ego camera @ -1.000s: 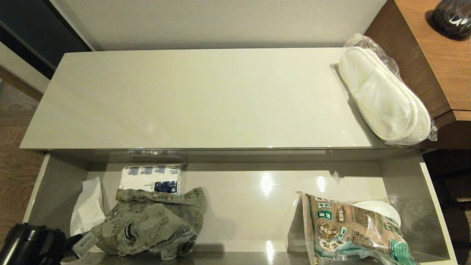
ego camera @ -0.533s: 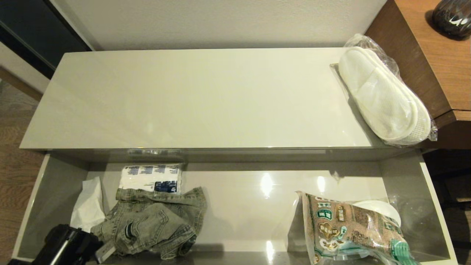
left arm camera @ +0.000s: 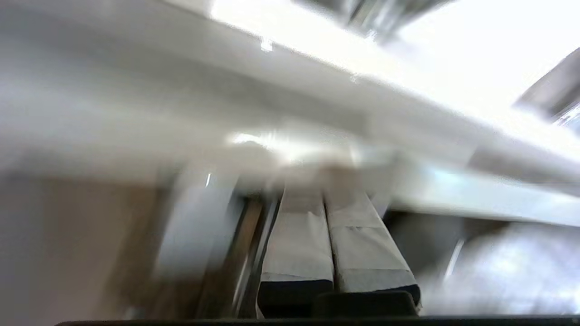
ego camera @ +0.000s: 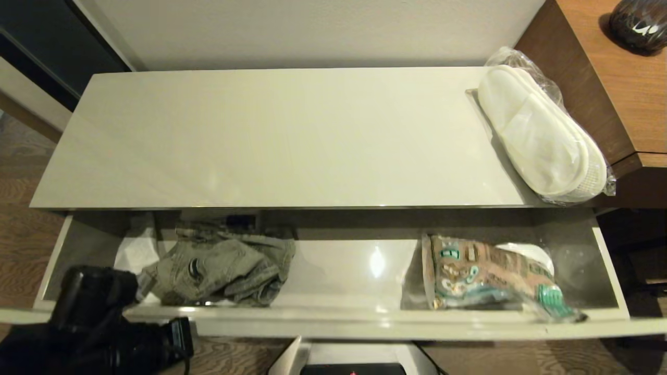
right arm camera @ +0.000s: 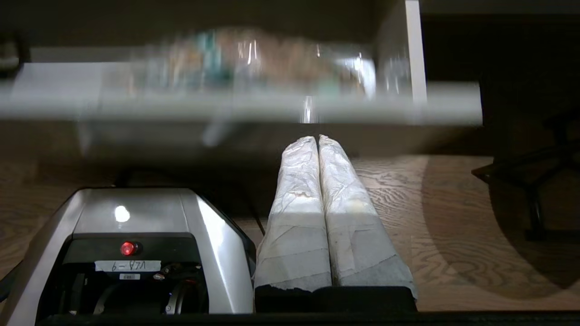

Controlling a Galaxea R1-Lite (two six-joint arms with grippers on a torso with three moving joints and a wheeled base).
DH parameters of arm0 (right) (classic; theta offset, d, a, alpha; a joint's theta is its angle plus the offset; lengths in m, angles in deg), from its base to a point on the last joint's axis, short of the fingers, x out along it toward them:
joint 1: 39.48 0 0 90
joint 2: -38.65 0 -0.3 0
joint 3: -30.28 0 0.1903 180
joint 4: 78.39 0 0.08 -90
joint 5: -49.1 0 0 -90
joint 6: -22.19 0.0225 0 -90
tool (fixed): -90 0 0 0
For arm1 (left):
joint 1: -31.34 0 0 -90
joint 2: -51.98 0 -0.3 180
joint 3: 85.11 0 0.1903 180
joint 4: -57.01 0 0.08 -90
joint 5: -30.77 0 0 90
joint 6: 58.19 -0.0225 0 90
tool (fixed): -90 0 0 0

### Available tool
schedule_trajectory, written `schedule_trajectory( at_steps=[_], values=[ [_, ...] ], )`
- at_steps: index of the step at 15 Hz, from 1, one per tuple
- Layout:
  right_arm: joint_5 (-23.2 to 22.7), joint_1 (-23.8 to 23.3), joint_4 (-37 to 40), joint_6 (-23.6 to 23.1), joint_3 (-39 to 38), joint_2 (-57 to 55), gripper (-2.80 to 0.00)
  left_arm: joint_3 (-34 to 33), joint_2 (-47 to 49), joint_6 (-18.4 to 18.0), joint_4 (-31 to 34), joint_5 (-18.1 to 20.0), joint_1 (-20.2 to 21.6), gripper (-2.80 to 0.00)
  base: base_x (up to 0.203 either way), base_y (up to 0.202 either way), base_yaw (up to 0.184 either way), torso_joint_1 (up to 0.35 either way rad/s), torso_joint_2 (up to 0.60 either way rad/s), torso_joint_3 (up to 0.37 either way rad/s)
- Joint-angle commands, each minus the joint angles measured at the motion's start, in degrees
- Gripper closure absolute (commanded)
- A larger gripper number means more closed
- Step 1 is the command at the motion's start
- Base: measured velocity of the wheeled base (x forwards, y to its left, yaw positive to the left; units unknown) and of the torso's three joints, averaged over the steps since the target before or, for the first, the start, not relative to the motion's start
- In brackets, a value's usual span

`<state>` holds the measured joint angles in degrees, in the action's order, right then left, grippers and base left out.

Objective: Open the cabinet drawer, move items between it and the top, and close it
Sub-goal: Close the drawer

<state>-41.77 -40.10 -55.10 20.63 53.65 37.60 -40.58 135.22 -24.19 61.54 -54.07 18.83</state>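
Observation:
The cabinet drawer (ego camera: 333, 319) stands partly open below the top (ego camera: 281, 135). The olive-grey denim jacket (ego camera: 224, 265) lies crumpled in its left half. The clear pack of white slippers (ego camera: 542, 140) rests on the right end of the top. My left gripper (ego camera: 136, 291) is at the drawer's left front rim, beside the jacket. In the left wrist view the left gripper (left arm camera: 322, 181) is shut and empty, its tips at the pale drawer edge (left arm camera: 453, 199). My right gripper (right arm camera: 318, 138) is shut and empty, parked low over the floor in front of the drawer's front (right arm camera: 226, 106).
A brown-green snack bag (ego camera: 484, 276) lies in the drawer's right half with a white plate-like thing (ego camera: 526, 252) behind it. White paper (ego camera: 136, 250) lies at the left. The brown desk (ego camera: 615, 78) rises right of the slippers. My base (right arm camera: 131, 235) is beside the right gripper.
The drawer has slid in toward the cabinet, so less of its inside shows and the tissue pack is now under the top. My left arm moved forward with the drawer's front.

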Motion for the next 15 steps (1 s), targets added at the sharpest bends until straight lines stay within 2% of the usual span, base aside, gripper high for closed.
schedule_trajectory(
  at_steps=[1, 4, 6, 11, 14, 15],
  values=[
    [0.0, 0.0, 0.0, 0.0, -0.1, 0.0, 0.0, 9.0, -6.6, 0.6, 7.8, -0.8, -0.1, 0.0, 0.0, 0.0, 0.0, 0.0, 0.0, 0.0],
    [0.0, 0.0, 0.0, 0.0, -0.1, -0.1, 0.0, 26.2, -8.4, 1.3, 21.1, -1.7, -0.1, 0.0, 0.0, 0.0, 0.0, 0.0, 0.0, 0.0],
    [0.0, 0.0, 0.0, 0.0, -0.1, -0.1, 0.0, 34.2, -9.8, 1.5, 30.6, -3.2, -0.1, 0.0, 0.0, 0.0, 0.0, 0.0, 0.0, 0.0],
    [0.0, 0.0, 0.0, 0.0, -0.1, -0.1, 0.0, 38.7, -26.1, -0.6, 52.3, -4.0, -0.2, 0.0, 0.0, 0.0, 0.0, 0.0, 0.0, 0.0],
    [0.0, 0.0, 0.0, 0.0, -0.1, -0.1, 0.0, 41.3, -42.4, -5.7, 70.7, -5.9, 0.0, 0.0, 0.0, 0.0, 0.0, 0.0, 0.0, 0.0],
    [0.0, 0.0, 0.0, 0.0, -0.1, -0.1, 0.0, 41.9, -47.4, -8.9, 75.7, -7.6, 0.1, 0.0, 0.0, 0.0, 0.0, 0.0, 0.0, 0.0]
  ],
)
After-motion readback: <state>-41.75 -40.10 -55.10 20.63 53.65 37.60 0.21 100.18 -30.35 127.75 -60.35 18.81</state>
